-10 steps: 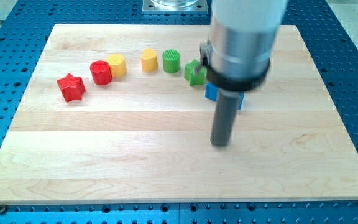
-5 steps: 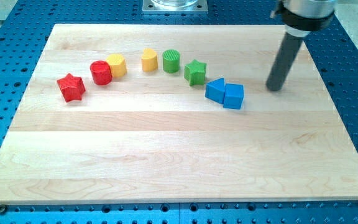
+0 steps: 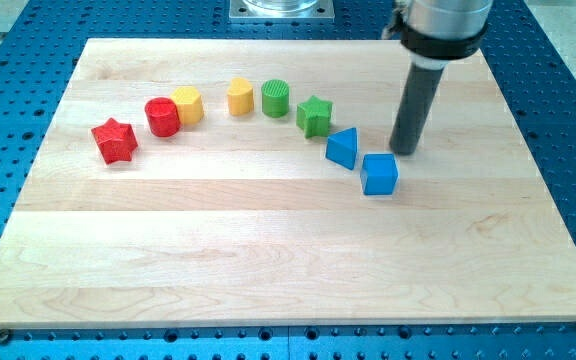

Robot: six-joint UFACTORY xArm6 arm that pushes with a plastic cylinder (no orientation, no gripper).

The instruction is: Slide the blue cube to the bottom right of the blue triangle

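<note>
My tip (image 3: 404,152) rests on the tabletop (image 3: 268,260) just above-right of the blue cube (image 3: 379,174), apparently placed to shove it down-left. The cube sits lower right of the blue triangle (image 3: 342,148), slightly apart. There is no hand to open or close.

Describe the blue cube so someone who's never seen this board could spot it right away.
On the wooden board, follow the curved row of blocks to its end on the view's right. The blue cube sits last, just below my tip. Unlike the neighbouring blue triangle, it is square-faced.
</note>
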